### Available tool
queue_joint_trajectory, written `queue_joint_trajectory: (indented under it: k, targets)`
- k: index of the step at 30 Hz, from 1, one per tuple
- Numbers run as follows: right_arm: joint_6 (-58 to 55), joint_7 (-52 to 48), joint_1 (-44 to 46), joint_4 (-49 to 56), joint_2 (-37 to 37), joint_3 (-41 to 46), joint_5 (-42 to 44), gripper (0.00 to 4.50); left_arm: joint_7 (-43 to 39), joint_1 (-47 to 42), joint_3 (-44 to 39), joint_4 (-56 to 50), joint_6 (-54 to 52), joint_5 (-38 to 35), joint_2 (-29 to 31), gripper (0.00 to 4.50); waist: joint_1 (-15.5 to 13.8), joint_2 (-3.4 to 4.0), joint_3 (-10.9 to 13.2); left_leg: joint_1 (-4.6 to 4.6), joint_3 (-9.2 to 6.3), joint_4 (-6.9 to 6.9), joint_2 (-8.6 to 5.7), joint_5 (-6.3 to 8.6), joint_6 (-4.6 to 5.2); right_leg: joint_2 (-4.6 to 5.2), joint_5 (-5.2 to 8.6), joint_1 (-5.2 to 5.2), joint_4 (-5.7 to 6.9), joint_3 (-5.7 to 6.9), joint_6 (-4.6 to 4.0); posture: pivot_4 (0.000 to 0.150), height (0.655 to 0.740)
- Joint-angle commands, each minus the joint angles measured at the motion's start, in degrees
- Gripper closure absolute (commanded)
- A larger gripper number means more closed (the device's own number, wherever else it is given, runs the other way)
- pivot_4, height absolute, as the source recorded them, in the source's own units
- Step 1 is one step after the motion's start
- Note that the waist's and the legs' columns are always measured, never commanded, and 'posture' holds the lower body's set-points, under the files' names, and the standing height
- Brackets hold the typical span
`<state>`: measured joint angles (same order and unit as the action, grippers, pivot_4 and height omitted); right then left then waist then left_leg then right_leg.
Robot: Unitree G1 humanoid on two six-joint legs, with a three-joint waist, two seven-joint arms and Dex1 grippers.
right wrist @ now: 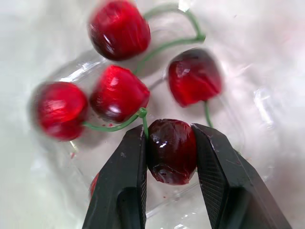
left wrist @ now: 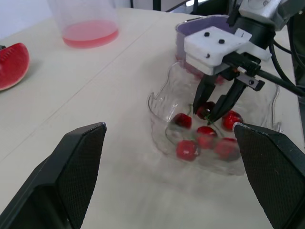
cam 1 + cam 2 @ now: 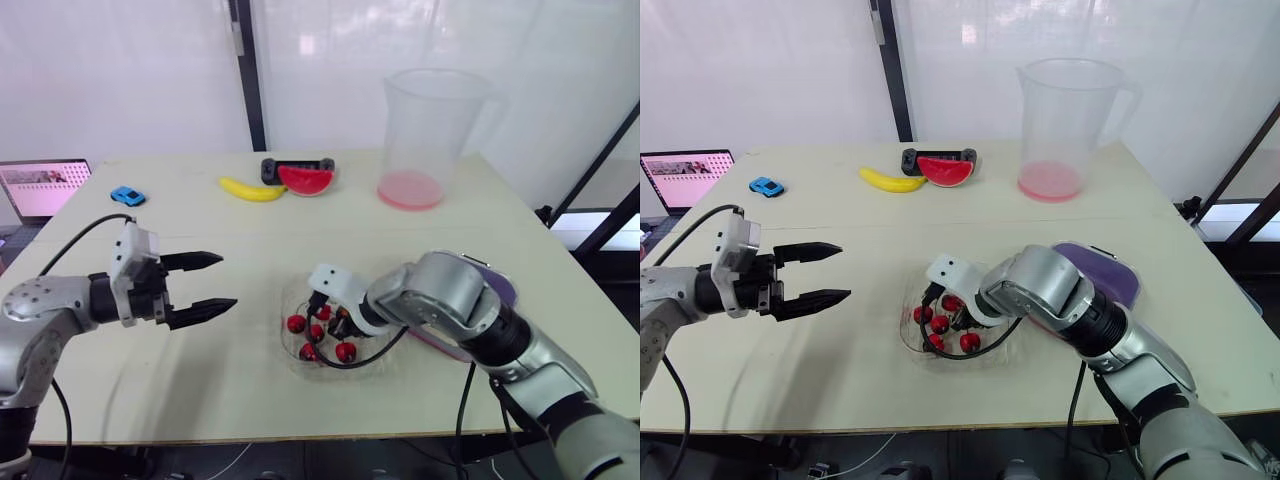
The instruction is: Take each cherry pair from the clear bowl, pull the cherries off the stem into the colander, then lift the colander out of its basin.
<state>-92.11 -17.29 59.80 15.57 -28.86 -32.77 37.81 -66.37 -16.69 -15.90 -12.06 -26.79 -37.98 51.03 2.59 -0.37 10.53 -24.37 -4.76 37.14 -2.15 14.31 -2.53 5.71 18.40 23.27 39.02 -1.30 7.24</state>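
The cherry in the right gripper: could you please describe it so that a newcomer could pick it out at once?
On the pale table, in front of the tall clear jug, sits a clear bowl with the right gripper reaching in. The cherry is the dark maroon one pinched between its two black fingers; its neighbours lie loose, mostly brighter red.

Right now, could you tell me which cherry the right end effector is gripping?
The darkest cherry, squeezed between the right end effector's two black fingers; the other cherries lie loose in the clear bowl.
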Motion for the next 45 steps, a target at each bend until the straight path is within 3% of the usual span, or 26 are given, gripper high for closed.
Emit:
queue_joint_trajectory:
  k: [1, 6, 8, 12, 23, 34, 45]
  targets:
    - [-0.4, -1.4, 2.0, 1.8, -1.2, 1.7, 1.7, 3.05, -0.3, -1.4, 0.2, 0.0, 1.3, 0.1, -0.2, 0.00, 0.0, 0.00, 0.0, 0.00, 0.00, 0.00, 0.00, 0.00, 0.00, 0.00, 0.00, 0.00, 0.00, 0.00, 0.00, 0.150, 0.7400]
    - [-0.4, -4.1, 3.3, 3.6, -1.8, 0.8, 1.3, 3.05, -0.3, -2.0, 1.2, 0.5, 1.7, 0.4, -0.6, 0.00, 0.1, 0.00, 0.0, 0.00, 0.01, 0.00, 0.00, 0.00, 0.00, -0.01, 0.00, 0.01, 0.00, 0.00, 0.00, 0.150, 0.7400]
    - [-0.4, -5.2, 3.5, 4.0, -1.9, 0.7, 1.0, 2.47, -0.4, -2.2, 1.4, 0.6, 1.7, 0.5, -0.7, 0.00, 0.1, 0.00, 0.0, 0.00, 0.00, -0.01, 0.00, 0.00, 0.00, -0.02, 0.00, 0.02, 0.01, 0.00, 0.00, 0.150, 0.7400]
    - [1.5, -8.2, 5.4, 5.2, -3.9, -2.0, -0.2, 0.83, -0.2, -3.0, 1.7, 1.1, 1.7, 0.4, -1.2, 0.00, -0.1, 0.00, 0.0, 0.00, 0.01, 0.02, 0.00, 0.00, 0.00, -0.02, 0.00, 0.01, 0.01, 0.00, 0.00, 0.150, 0.7400]
    - [-0.4, -11.7, 7.2, 5.2, -6.3, -0.9, -0.4, 0.83, -0.2, -4.0, 2.8, 1.5, 1.9, 0.9, -1.8, 0.00, 0.0, 0.00, 0.0, 0.00, 0.00, 0.02, 0.00, 0.00, 0.00, -0.02, 0.00, 0.02, 0.01, 0.00, 0.00, 0.150, 0.7400]
    - [3.4, -11.9, 6.8, 2.9, -5.9, -8.9, -6.6, 0.83, 0.1, -4.9, 3.7, 1.5, 2.3, 1.7, -2.3, 0.00, 0.0, 0.00, 0.0, -0.01, 0.00, 0.03, 0.00, 0.00, 0.00, -0.02, 0.00, 0.03, 0.02, -0.01, 0.00, 0.150, 0.7400]
    - [5.6, -14.0, 5.7, 0.6, -3.8, -10.8, -9.6, 0.83, 0.9, -4.8, 3.0, 1.2, 1.9, 2.2, -2.1, 0.00, 0.0, -0.01, 0.0, -0.01, 0.00, 0.04, -0.01, 0.00, -0.01, -0.02, 0.00, 0.03, 0.04, -0.01, 0.00, 0.150, 0.7400]
